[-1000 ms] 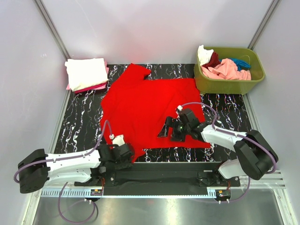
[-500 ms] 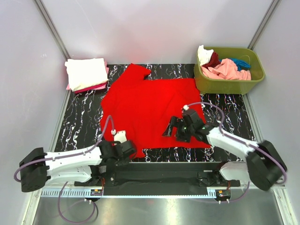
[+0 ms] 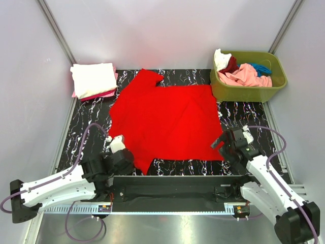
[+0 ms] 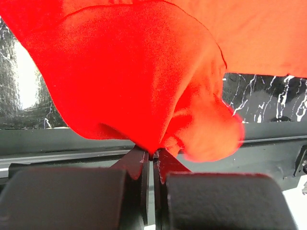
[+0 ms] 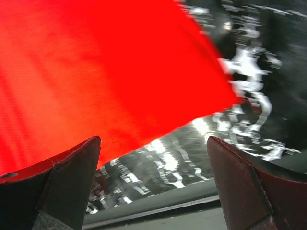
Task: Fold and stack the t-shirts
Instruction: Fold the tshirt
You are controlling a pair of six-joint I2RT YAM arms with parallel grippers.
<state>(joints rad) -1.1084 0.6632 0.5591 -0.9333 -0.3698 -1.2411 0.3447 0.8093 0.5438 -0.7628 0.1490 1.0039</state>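
**A:** Which step was in hand?

**B:** The start of the first fold, I'd judge. The bright red t-shirt lay spread flat and unfolded in the middle of the desk. The left pincer was clamped tight on a bunched bit of its near-left hem. The right pincer stood wide apart with nothing in it, just beside the near-right corner.

**A:** What did the next move call for?

**B:** Probably the right pincer dropping onto that corner and closing, so both could carry the near edge over together. Lifting one side alone would likely skew the fold.

**A:** What did one view show that another didn't?

**B:** The left wrist view showed cloth pinched between the jaws, which the overhead view didn't make plain. Only the overhead view showed the folded stack at far left, cream-white on top with pink beneath. It also showed the olive-green bin at far right holding more t-shirts.
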